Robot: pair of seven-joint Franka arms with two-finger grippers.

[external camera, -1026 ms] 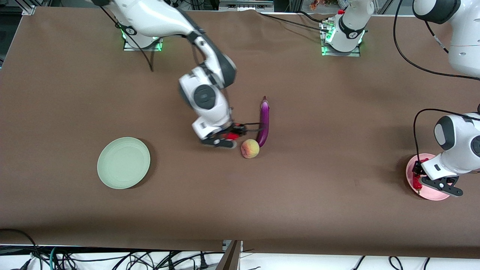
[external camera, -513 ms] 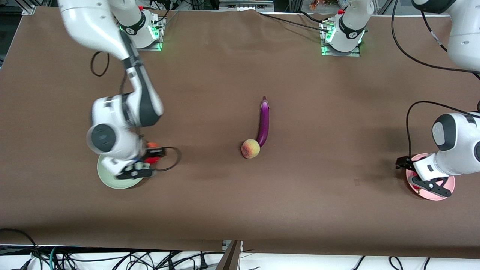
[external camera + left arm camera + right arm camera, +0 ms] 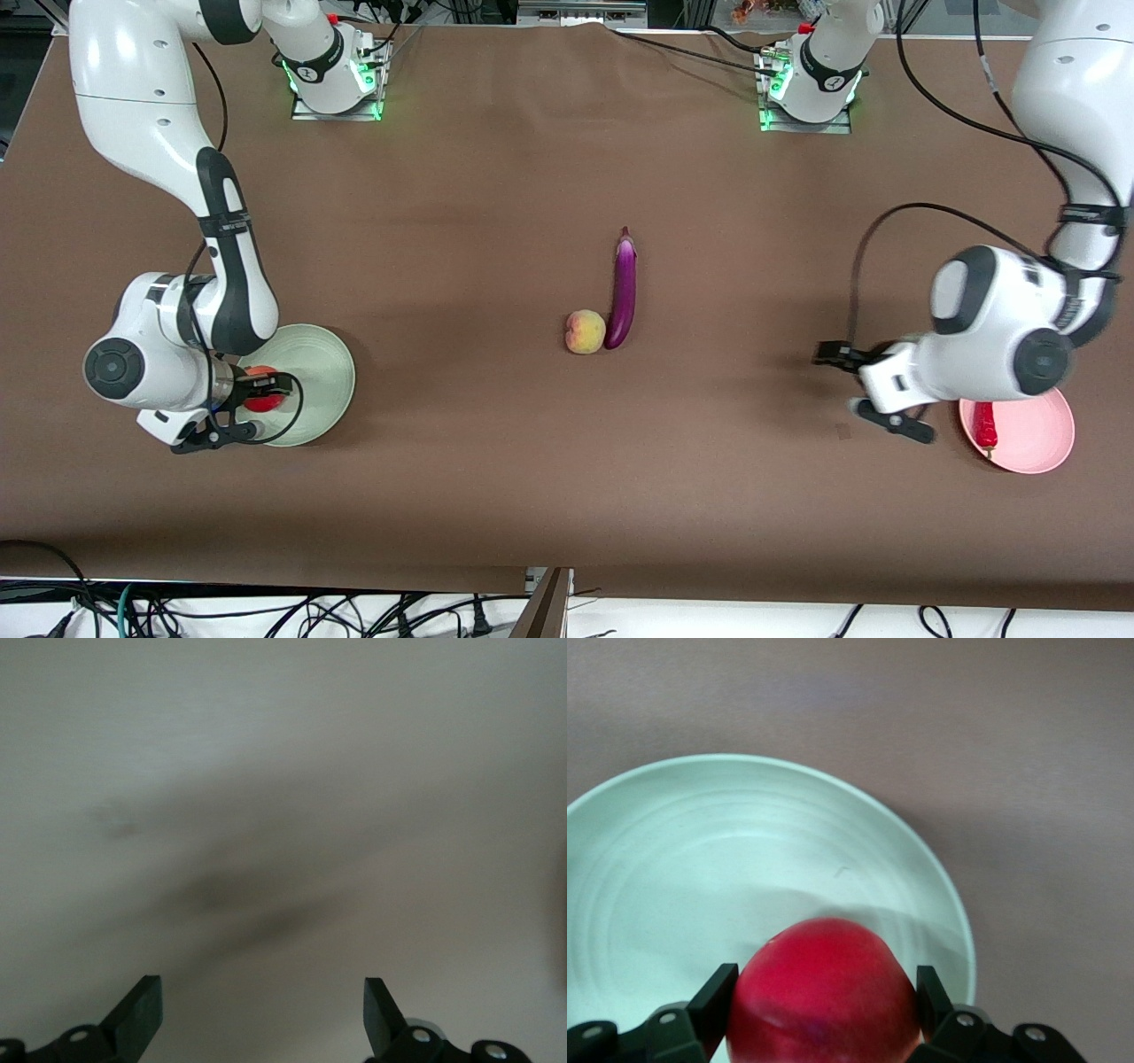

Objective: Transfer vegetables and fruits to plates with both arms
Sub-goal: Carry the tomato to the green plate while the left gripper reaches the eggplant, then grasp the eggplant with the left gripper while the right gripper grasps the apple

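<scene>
My right gripper [image 3: 252, 406] is shut on the round red fruit [image 3: 263, 399] over the mint green plate [image 3: 323, 368]. In the right wrist view the fingers [image 3: 722, 992] press both sides of the fruit [image 3: 824, 992] above the plate [image 3: 744, 850]. My left gripper [image 3: 835, 381] is open and empty over bare table beside the pink plate [image 3: 1036, 434]. The red chili [image 3: 983, 425] lies on that plate. In the left wrist view the gripper [image 3: 261, 1005] shows only blurred table. The peach [image 3: 585, 331] touches the purple eggplant [image 3: 623, 288] at the table's middle.
The arm bases [image 3: 332, 66] [image 3: 811, 84] stand along the table's edge farthest from the front camera. Black cables loop from both wrists. Brown table [image 3: 567, 478] lies between the plates and the middle pair.
My right gripper carried the red fruit from the table's middle to over the mint plate. My left gripper let go of the chili on the pink plate and moved off it. The peach shifted slightly.
</scene>
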